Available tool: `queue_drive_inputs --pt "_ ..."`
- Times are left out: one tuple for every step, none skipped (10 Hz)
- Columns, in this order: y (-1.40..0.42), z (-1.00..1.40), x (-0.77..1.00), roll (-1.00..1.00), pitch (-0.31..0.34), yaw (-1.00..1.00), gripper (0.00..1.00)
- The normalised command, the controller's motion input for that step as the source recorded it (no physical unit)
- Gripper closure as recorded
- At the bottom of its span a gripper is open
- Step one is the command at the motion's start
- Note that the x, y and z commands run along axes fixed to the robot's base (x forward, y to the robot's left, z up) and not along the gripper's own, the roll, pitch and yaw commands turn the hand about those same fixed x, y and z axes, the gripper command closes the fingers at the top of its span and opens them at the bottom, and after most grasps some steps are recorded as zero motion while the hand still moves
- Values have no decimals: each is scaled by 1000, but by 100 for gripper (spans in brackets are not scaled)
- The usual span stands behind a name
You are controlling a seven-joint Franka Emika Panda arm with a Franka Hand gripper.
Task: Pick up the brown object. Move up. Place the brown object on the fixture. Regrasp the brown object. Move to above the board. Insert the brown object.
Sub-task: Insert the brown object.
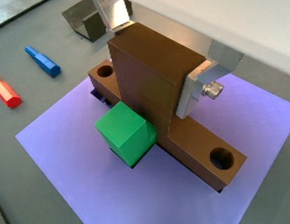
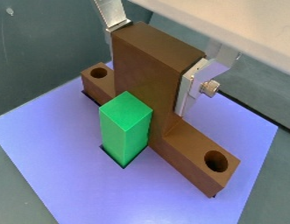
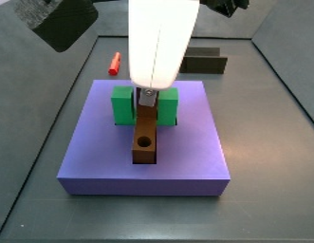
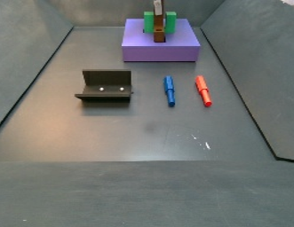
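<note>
Grey floor holds the board [image 3: 185,152]; above it the tool [image 1: 153,66] grips the brown object [image 1: 153,87], fingers [image 1: 196,92] clamped.

In a side view the gripper [image 3: 146,98] is largely covered by the white arm body, and only its lower tip is seen against the brown object [image 3: 145,131]. The green block [image 3: 123,104] is partly screened there by the arm and the brown object. In both wrist views the upper ends of the fingers [image 1: 196,87] are cut off by the picture's edge, and the board's [image 1: 65,144] slot is hidden beneath the brown object. In a wrist view the fixture [image 1: 86,17] is cropped at the edge. In the far side view the gripper [image 4: 159,19] is perhaps too small for its grasp to be judged.
</note>
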Motion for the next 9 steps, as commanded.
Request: queue_drive_inputs --pt "6 -186 -114 117 -7 260 100" --pt "0 -191 0 111 -20 340 100" --pt "0 -157 180 51 0 103 100" --pt "0 -140 183 0 24 -6 100" --pt "0 -326 94 -57 0 -94 100" --pt "0 -697 0 -57 -60 -126 100" --pt "0 -749 0 0 -83 -97 100" --pt "0 -623 0 0 -51 -91 100" --pt "0 0 0 -9 -17 0 100"
